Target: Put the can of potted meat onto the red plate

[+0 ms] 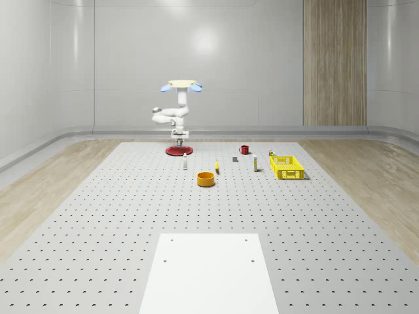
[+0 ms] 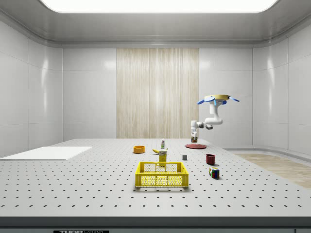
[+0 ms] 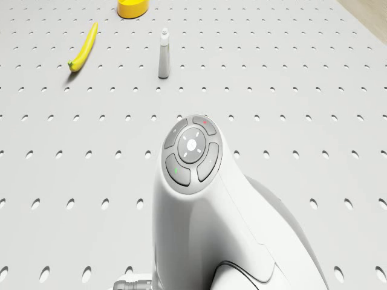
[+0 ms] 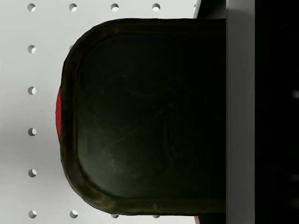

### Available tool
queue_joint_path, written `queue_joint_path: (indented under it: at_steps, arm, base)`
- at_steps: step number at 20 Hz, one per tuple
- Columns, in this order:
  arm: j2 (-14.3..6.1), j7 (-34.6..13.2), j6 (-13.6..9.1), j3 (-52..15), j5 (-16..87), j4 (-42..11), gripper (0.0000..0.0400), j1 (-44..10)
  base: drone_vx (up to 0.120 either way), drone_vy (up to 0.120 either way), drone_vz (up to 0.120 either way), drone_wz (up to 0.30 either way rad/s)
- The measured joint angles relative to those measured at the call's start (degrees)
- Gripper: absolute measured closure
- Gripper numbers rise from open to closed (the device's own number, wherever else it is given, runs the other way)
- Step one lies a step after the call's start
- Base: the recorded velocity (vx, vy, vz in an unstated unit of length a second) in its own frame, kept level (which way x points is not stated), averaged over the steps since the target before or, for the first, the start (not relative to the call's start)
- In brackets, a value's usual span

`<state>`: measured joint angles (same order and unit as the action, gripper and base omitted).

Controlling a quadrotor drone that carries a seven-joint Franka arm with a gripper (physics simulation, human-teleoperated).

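The drone hovers over the far part of the table, behind the red plate. Its white arm bends down, and the gripper hangs just above the plate, shut on the can of potted meat. From the side, the can is a small dark block close over the plate. In the wrist view the can's dark, rounded end sits against one dark finger, and a sliver of the red plate shows beside it.
In front of the plate stand a small white bottle, a banana and an orange bowl. A red mug and a yellow basket lie toward the whole-scene view's right. A white panel covers the near table.
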<state>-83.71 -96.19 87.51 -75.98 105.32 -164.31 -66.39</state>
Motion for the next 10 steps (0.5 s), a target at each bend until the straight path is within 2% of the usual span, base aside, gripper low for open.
queue_joint_path:
  at_steps: [2,10]
  arm:
    - [-0.1,0.0,0.1,0.0,-0.1,0.0,0.0119,0.0]
    - [-1.0,0.1,2.5,4.6,4.2,1.1,0.0120,-0.5]
  base:
    - [0.000,-0.120,0.000,0.000]
    - [0.000,0.000,0.000,0.000]
